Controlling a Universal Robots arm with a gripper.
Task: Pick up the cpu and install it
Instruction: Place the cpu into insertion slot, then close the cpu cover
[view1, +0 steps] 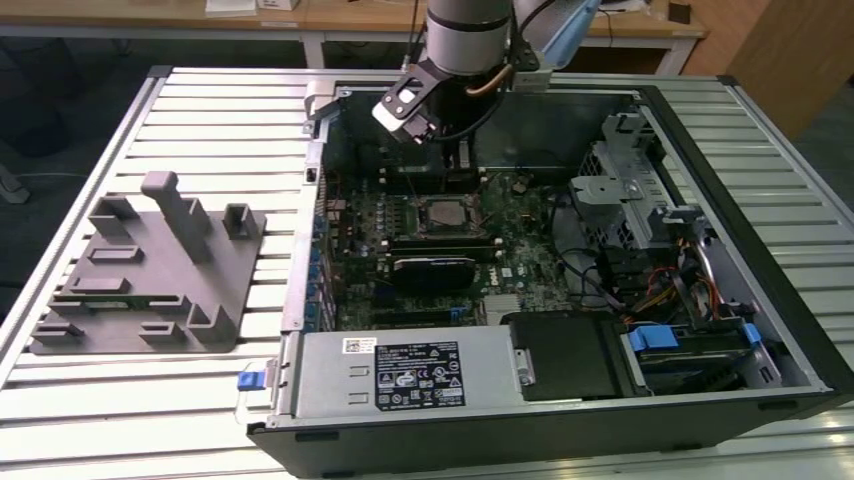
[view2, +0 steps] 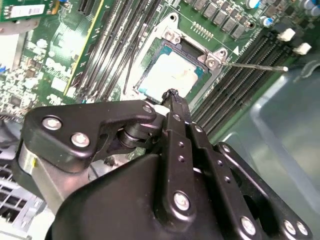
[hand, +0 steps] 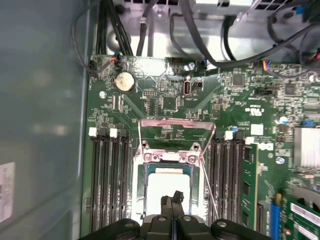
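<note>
Reads as mostly done, with the cpu (hand: 167, 186) already lying flat in the socket (hand: 141, 172), directly beneath the gripper (hand: 172, 196). Jaws closed tight together, holding nothing. Not yet locked in, by the look of it, with the retention frame (hand: 175, 126) standing open just beyond the tip. Shows a pale silvery square top and a thin green rim, sitting level and squared up.

a pale slatted metal desk (view1: 200, 110) carries two things: a grey plastic fixture tray (view1: 134, 290) toward the exterior view's left, and just beside it an open black computer case (view1: 467, 447) lying on its side.
</note>
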